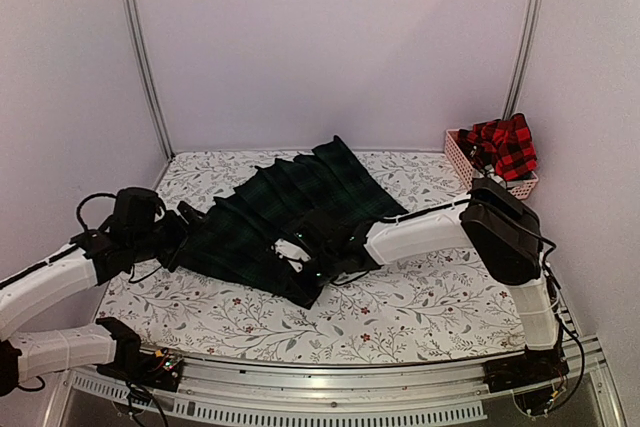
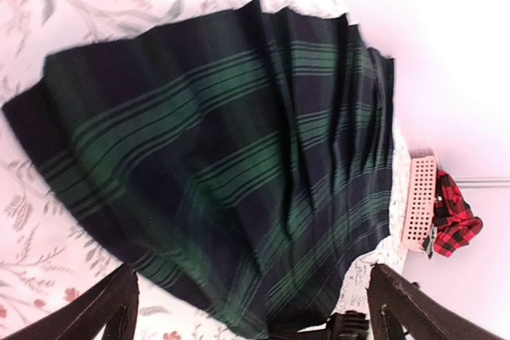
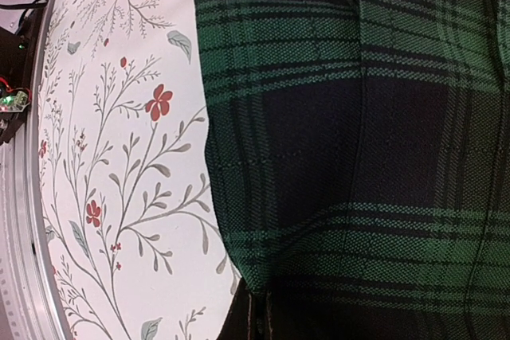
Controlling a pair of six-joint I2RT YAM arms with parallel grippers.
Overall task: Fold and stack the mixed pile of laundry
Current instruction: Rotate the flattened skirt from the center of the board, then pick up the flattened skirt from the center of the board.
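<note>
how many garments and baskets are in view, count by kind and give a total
Garments: 2 (dark green tartan pleated garment on the table, red-and-black checked flannel shirt in the basket)
Baskets: 1 (pink slatted plastic basket)
Total: 3

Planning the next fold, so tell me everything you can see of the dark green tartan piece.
The tartan piece is dark navy with green stripes, woven-looking and pleated. It lies spread mostly flat, diagonally across the floral table cloth. The right gripper is shut on its near edge; the left gripper stands open at its left end.
</note>
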